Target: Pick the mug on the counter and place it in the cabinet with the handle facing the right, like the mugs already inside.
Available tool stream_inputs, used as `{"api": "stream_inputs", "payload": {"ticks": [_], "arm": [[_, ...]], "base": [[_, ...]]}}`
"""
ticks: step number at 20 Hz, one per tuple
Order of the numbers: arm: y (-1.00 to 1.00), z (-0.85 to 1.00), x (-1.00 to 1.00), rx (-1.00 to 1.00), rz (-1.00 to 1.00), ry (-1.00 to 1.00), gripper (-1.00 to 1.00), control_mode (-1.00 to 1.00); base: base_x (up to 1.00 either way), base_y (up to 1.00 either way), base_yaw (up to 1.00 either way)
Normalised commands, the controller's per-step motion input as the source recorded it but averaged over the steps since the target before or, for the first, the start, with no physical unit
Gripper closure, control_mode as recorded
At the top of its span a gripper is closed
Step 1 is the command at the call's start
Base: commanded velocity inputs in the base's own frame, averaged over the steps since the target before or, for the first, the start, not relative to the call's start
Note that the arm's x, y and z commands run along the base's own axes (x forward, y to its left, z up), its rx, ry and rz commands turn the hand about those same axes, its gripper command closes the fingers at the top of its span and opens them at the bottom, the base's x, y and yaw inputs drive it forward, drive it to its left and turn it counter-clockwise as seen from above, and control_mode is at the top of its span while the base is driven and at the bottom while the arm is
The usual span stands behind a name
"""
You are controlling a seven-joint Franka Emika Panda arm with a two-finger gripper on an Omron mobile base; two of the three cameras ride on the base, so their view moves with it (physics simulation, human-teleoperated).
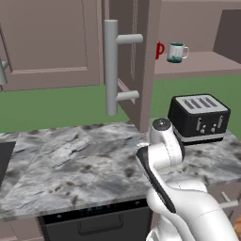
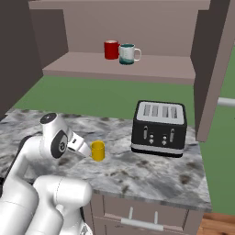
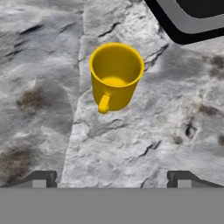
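The small yellow mug (image 3: pixel 116 76) stands upright on the marbled counter (image 3: pixel 175 113), and its loop handle (image 3: pixel 103 104) points toward the hand camera. My gripper (image 3: pixel 111 180) is open, hovering over the counter a short way back from the mug; its dark fingertips (image 3: pixel 41 179) are spread wide with nothing between them. From the right base view the mug (image 2: pixel 97 150) sits just beyond my hand, left of the toaster. The mauve-brown cabinet (image 2: pixel 92 64) is open, its door (image 1: pixel 136 56) swung out with the grey bar handle (image 1: pixel 111 66).
A black toaster (image 2: pixel 159 127) stands right of the mug on the counter (image 1: pixel 70 155). A red mug (image 2: pixel 111 49) and a white-and-teal mug (image 2: pixel 128 54) sit on the cabinet shelf, the latter's handle to the right. The open door hangs over the counter's back.
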Motion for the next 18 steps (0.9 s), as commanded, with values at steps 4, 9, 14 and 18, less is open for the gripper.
{"api": "stream_inputs", "payload": {"ticks": [4, 9, 14, 18], "arm": [[0.0, -0.25, 0.02, -0.01, -0.01, -0.01, -1.0, -1.0], [0.0, -0.2, 0.05, -0.03, -0.01, -0.01, -1.0, -1.0], [0.0, -0.23, 0.07, -0.06, -0.01, -0.02, -1.0, -1.0], [0.0, -0.27, 0.12, -0.09, -0.01, -0.03, -1.0, -1.0]], "base": [[0.0, 0.0, 0.0], [0.0, 0.0, 0.0], [0.0, 0.0, 0.0], [0.0, 0.0, 0.0]]}}
